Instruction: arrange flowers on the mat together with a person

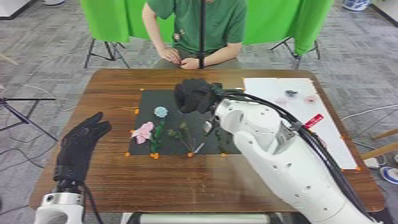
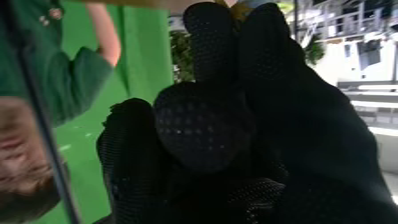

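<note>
My right hand point(image 1: 193, 95) is over the dark mat's far edge, near its middle. In the right wrist view, the black glove of the right hand point(image 2: 209, 125) has two raised fingers; whether it holds anything is unclear. On the dark mat point(image 1: 178, 149) lie a pink flower point(image 1: 142, 132), a pale blue flower point(image 1: 161, 112) above it, and green stems point(image 1: 184, 137) toward the middle. My right forearm partly covers the mat's right side. My left hand point(image 1: 80, 145) is left of the mat, fingers straight, holding nothing.
A white sheet point(image 1: 324, 135) covers the table's right side, with small flower pieces point(image 1: 291, 93) near its far end and a red tag point(image 1: 314, 120) beside my right arm. Across the table point(image 1: 115, 175), a person in green sits with both hands together, near the far edge.
</note>
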Controlling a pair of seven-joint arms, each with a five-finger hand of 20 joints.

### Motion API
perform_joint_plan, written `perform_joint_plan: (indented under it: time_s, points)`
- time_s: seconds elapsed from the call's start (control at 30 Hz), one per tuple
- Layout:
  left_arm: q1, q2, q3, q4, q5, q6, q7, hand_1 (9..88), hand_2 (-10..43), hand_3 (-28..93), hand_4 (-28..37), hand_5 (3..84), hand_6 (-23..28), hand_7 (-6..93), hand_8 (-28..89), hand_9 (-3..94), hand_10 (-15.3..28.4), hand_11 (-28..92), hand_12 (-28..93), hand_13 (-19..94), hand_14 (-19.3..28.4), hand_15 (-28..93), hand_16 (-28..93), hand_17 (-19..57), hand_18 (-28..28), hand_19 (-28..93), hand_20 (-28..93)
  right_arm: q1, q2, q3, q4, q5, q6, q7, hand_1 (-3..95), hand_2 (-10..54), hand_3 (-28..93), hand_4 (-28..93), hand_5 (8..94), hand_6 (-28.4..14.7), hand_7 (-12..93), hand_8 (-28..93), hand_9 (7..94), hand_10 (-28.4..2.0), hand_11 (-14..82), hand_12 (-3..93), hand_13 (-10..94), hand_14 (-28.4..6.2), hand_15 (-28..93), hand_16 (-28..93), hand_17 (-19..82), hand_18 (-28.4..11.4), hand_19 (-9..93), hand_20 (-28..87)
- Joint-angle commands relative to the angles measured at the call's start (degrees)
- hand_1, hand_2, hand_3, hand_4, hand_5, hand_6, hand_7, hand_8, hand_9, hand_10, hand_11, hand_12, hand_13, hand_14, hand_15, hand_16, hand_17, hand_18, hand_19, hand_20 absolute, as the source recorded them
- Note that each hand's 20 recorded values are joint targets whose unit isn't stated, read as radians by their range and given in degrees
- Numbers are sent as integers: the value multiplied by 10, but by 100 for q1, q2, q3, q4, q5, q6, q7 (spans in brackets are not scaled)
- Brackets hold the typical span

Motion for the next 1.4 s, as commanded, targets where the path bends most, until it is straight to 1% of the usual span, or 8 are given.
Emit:
perform_joint_plan:
  time_s: [0.03, 0.3, 0.33, 0.37, 0.43, 0.5, 0.63, 1.4]
  points:
    - [-41, -33, 70, 102, -42, 18, -53, 279, -95, 635, -186, 432, 35, 134, -58, 434, 128, 188, 162, 337, 164, 134, 52, 43, 121, 59, 164, 42, -466, -65, 524, -399, -35, -422, 634, -95, 557, -231, 822, 36, 205, 54, 937, -77, 95, 262, 937, 5, 618, 160, 718, -96, 932, 414]
    - [-32, -48, 131, 90, -18, -75, -67, 278, -95, 636, -186, 431, 34, 135, -58, 434, 127, 187, 162, 336, 165, 133, 52, 43, 121, 58, 164, -115, -407, -171, 353, -350, -153, -289, 625, -95, 562, -233, 814, 39, 200, 45, 937, -77, 79, 263, 937, 6, 626, 163, 717, -101, 932, 450]
    - [-205, -34, 136, 195, -9, -93, -145, 279, -95, 636, -186, 431, 34, 135, -58, 434, 127, 187, 162, 336, 165, 133, 52, 43, 121, 58, 164, -39, -502, -138, 548, -384, -139, -363, 625, -95, 562, -233, 813, 38, 198, 44, 937, -77, 75, 262, 937, 6, 626, 163, 717, -101, 932, 451]
    - [-298, -19, 144, 246, -7, -98, -186, 279, -95, 636, -186, 431, 34, 135, -58, 434, 127, 187, 162, 336, 165, 132, 52, 43, 121, 58, 164, -5, -533, -123, 635, -391, -134, -390, 623, -95, 563, -232, 811, 38, 196, 42, 937, -77, 71, 262, 937, 6, 626, 163, 717, -101, 932, 453]
    - [-180, -16, 120, 157, -11, -84, -149, 278, -95, 636, -186, 432, 34, 134, -58, 435, 127, 186, 162, 336, 165, 132, 52, 43, 121, 57, 164, -69, -473, -135, 523, -401, -176, -366, 617, -95, 566, -234, 806, 39, 192, 38, 936, -77, 64, 263, 937, 6, 627, 163, 716, -102, 932, 456]
    - [-202, -23, 116, 176, -14, -88, -159, 279, -95, 635, -185, 432, 34, 134, -58, 434, 127, 187, 162, 336, 165, 132, 52, 43, 121, 57, 164, -68, -491, -127, 554, -431, -184, -375, 612, -95, 568, -236, 800, 40, 189, 34, 936, -77, 58, 264, 937, 7, 627, 163, 716, -101, 932, 458]
    - [-78, -42, 132, 109, -9, -106, -80, 279, -95, 635, -184, 432, 34, 134, -58, 435, 127, 187, 162, 336, 165, 132, 53, 43, 120, 57, 165, -141, -408, -170, 439, -501, -253, -339, 599, -95, 563, -235, 787, 44, 184, 20, 934, -80, 43, 266, 937, 7, 627, 164, 714, -101, 932, 461]
    - [-62, -47, 116, 78, 12, -130, -64, 281, -95, 634, -185, 430, 34, 134, -57, 435, 127, 187, 162, 336, 165, 132, 53, 41, 121, 56, 164, -181, -404, -122, 641, -1118, -79, -548, 566, -95, 576, -232, 728, 54, 190, -23, 900, -88, 60, 240, 937, 8, 616, 174, 706, -103, 932, 467]
